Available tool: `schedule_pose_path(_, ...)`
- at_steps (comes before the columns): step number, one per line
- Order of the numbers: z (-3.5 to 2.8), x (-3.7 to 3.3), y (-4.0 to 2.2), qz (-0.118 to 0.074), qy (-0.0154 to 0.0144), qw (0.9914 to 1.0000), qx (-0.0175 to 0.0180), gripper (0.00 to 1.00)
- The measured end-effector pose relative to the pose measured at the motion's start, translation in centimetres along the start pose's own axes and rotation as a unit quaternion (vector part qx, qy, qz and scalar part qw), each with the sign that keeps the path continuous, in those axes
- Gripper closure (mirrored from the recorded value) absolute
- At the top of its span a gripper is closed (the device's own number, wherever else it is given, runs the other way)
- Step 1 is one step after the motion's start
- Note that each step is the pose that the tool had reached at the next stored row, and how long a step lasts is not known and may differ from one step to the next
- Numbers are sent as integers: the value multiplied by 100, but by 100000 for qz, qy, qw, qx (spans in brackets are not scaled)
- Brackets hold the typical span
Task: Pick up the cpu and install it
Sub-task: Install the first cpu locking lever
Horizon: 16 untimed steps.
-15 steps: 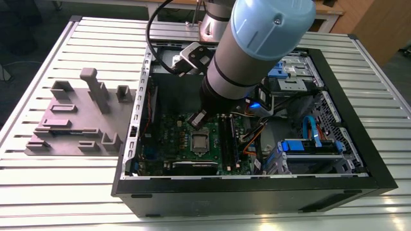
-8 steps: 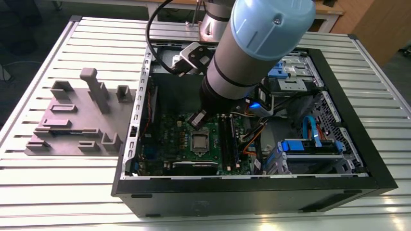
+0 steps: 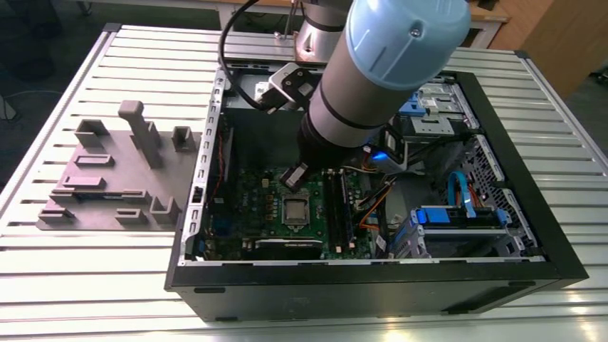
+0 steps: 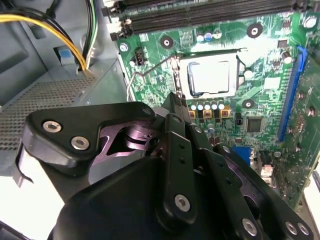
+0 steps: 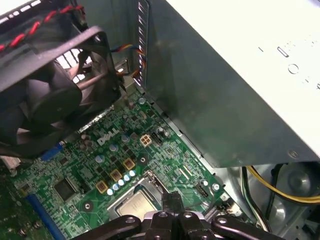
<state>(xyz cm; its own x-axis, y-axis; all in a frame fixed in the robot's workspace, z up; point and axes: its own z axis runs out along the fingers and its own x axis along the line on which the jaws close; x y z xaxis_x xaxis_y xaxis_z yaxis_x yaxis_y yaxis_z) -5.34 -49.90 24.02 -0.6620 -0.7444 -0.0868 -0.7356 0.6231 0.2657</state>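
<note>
The cpu (image 4: pixel 210 77) is a small square chip with a shiny metal top, lying flat in the socket on the green motherboard (image 4: pixel 270 65). It also shows in the first wrist view as the cpu (image 5: pixel 131 206), and in the exterior view as the cpu (image 3: pixel 296 211). My gripper (image 3: pixel 292 178) hangs inside the open computer case, just above the board and beside the socket. Its black fingers look pressed together with nothing between them in both wrist views, as the gripper (image 4: pixel 178 100) and the gripper (image 5: pixel 172 198). A thin wire lever (image 4: pixel 134 80) stands out beside the socket.
The grey power supply box (image 5: pixel 240 85) is close beside the arm. A black fan (image 5: pixel 50 90) sits at the case wall. Memory slots (image 3: pixel 337 203), yellow cables (image 4: pixel 60 35) and blue drive bays (image 3: pixel 456 217) surround the socket. A grey fixture block (image 3: pixel 114 178) stands on the slatted table outside the case.
</note>
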Motion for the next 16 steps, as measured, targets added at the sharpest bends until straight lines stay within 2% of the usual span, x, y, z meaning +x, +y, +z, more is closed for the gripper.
schedule_pose_path(8,-27,-135,-142,-3,3,100000,0,90)
schedule_pose_path(16,-30,-157,-163,3,7,100000,5,90)
